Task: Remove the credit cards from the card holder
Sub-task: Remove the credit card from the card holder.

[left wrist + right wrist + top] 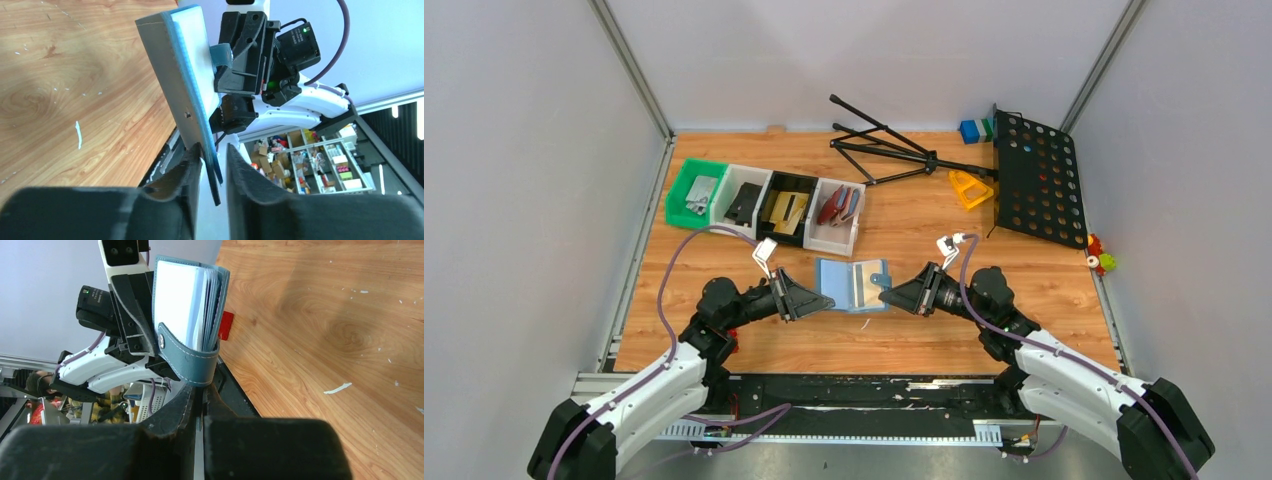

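Open wallet [852, 284] spans gap between both grippers; right gripper [202, 389] clamped on its strap [187, 357]; left gripper [214, 150] jaws slightly apart, wallet edge between them.

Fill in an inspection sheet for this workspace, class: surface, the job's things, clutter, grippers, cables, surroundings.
Surface: wooden tabletop, with pale scuffs and a white fleck.
Job's things: card holder held open between both grippers; a tan credit card seems to sit inside it, not yet out.
Clutter: four bins at back left; music stand, yellow piece and small toys at back right.
Grippers: left gripper has its jaws parted around the holder's edge; right gripper is shut on its strap.
Cables: purple cables loop along both arms.
Surroundings: grey walls, metal frame posts.
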Available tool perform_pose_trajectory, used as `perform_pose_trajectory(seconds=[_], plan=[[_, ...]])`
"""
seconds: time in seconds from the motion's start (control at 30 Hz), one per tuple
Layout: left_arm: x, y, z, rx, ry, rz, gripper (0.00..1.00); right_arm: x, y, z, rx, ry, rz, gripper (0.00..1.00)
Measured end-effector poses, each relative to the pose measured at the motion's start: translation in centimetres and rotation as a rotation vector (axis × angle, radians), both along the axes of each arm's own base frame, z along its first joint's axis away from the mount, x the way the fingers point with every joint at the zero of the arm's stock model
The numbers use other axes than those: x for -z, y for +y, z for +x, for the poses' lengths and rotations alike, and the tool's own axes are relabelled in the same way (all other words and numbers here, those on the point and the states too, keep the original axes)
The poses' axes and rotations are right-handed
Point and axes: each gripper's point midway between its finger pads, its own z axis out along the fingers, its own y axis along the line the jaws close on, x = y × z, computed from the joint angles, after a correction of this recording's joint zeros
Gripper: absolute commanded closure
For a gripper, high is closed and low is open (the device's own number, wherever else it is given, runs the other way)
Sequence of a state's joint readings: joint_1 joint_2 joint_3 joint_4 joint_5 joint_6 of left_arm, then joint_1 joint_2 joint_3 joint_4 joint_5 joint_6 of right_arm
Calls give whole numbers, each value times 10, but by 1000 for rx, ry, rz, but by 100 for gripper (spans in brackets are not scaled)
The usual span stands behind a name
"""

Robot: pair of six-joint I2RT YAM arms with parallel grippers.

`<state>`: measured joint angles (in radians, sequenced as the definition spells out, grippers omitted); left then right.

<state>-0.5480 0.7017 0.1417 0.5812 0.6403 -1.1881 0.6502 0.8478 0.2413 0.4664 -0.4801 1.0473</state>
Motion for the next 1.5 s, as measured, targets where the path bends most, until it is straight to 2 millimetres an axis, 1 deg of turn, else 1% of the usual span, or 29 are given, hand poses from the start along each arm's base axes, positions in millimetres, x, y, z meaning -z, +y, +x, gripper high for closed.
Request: perform_pose_trajectory(seconds=[0.03,0.1,0.3,0.5,0.7,0.73,0.83,0.9,0.93,0.97,1.0,1.03,1.07,1.1,1.17,1.2,1.27,1.3,1.43,1.5], plan=[[0,0,0,-1,1,1,56,1,0,0,0,3,-5,100],[1,0,0,-3,-1,3,48,3,0,0,0,6,-10,100],[4,-2,-2,0,7,14,34,6,-1,-1,-1,18,-25,100],[10,-1,3,-32,33,29,26,8,-2,-2,-3,20,-38,100],[18,-1,8,-56,62,49,25,4,-1,0,-5,12,-41,100],[19,-1,9,-60,67,53,25,3,0,1,-6,9,-42,100],[23,0,11,-68,79,62,33,1,2,2,-15,8,-44,100],[25,-1,11,-70,87,68,45,2,3,1,-24,13,-46,100],[27,-1,12,-71,93,72,52,2,3,0,-27,14,-46,100],[28,-1,12,-73,99,75,61,2,3,-1,-31,14,-46,100],[29,-1,13,-74,103,77,77,2,3,-1,-32,14,-46,100],[30,-1,13,-76,106,80,96,2,3,-1,-34,14,-46,96],[31,-1,14,-77,107,82,100,2,4,-2,-36,15,-45,88],[32,-1,14,-80,106,84,100,2,4,-2,-38,15,-46,75],[32,-1,14,-80,104,86,100,3,3,-3,-40,16,-50,54],[33,-1,14,-79,104,88,100,3,3,-3,-41,12,-55,51],[34,-1,14,-79,108,90,100,4,1,-3,-36,3,-66,49],[34,-1,14,-80,107,90,100,4,1,-4,-35,-2,-68,52],[33,0,13,-80,103,87,100,0,-2,-4,-25,-22,-79,67],[33,0,13,-80,102,86,100,-2,-3,-3,-19,-27,-81,70]])
